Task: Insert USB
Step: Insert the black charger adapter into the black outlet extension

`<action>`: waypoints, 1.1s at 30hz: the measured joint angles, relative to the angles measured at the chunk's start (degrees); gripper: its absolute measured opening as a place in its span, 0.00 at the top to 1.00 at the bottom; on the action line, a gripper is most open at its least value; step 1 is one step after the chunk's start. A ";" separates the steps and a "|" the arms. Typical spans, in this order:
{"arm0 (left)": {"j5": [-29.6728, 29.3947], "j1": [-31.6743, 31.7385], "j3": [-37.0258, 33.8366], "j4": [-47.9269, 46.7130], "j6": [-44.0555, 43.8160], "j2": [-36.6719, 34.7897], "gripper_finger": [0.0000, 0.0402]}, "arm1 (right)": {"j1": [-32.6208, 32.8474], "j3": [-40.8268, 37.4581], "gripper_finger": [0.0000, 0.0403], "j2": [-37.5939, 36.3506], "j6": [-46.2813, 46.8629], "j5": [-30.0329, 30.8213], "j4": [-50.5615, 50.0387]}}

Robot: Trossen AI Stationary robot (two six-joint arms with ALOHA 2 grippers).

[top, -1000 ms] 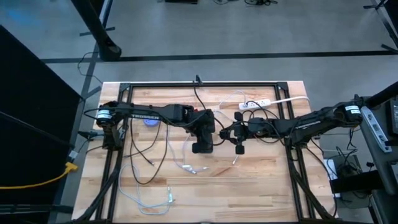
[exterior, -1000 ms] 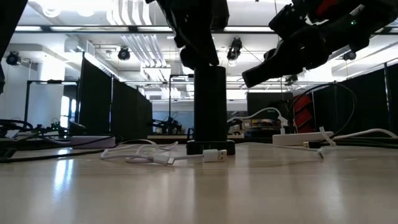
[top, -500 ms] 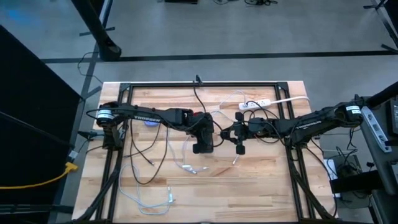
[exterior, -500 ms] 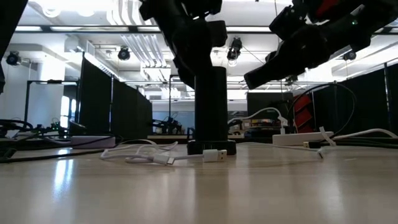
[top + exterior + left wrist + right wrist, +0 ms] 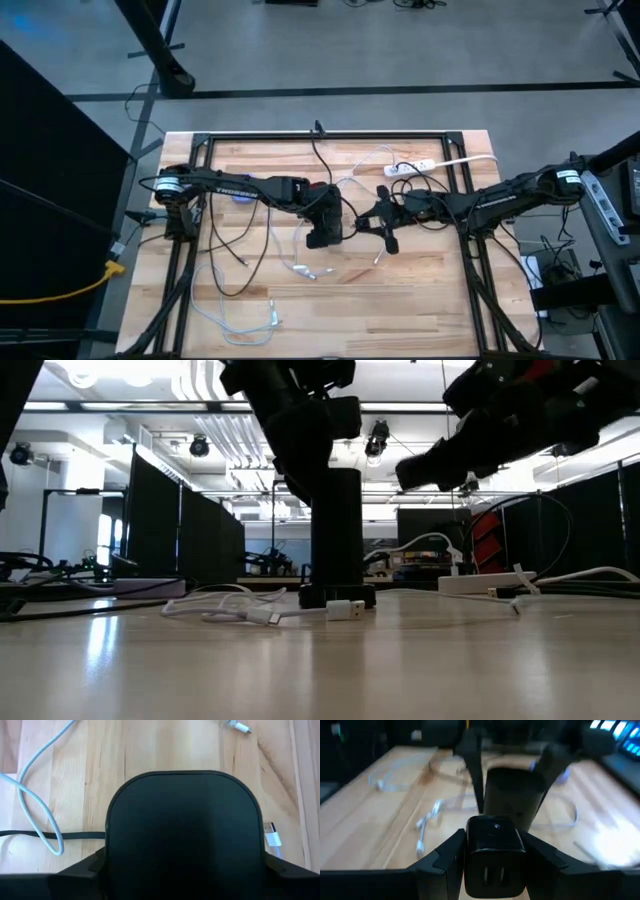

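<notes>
At the middle of the wooden table (image 5: 420, 290), the left gripper (image 5: 322, 226) comes down over a tall black block (image 5: 336, 530) that stands upright on its base. The left wrist view shows the block's rounded top (image 5: 185, 830) filling the space between the fingers, one dark finger (image 5: 82, 872) at each side of it; whether they press on it cannot be told. Just to its right, the right gripper (image 5: 381, 222) hangs above the table, its fingers (image 5: 447, 852) pinching a small black charger plug (image 5: 494, 851) with two slots on the face toward the camera. The plug is held level and near the block, not touching it. A white USB cable (image 5: 240, 610) lies loose on the table at the foot of the block, its silver-tipped connector (image 5: 345, 608) resting just in front of the base, apart from both grippers. A white power strip (image 5: 413, 166) lies toward the far right of the table, among dark cables.
</notes>
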 joint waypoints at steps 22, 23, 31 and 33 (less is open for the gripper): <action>0.72 0.00 0.04 -0.10 -0.03 0.00 0.35 | 0.00 -2.19 0.64 16.64 2.35 2.95 23.51; 0.76 0.00 0.04 -0.10 -0.03 0.00 0.35 | 0.00 -2.24 0.64 17.19 2.64 2.92 24.57; 0.83 0.00 0.07 -0.21 -0.10 -0.04 0.35 | 0.02 -2.31 0.64 18.20 3.06 2.73 27.81; 0.83 0.00 0.07 -0.21 -0.09 -0.03 0.35 | 0.00 -2.57 0.64 18.01 3.13 3.25 27.52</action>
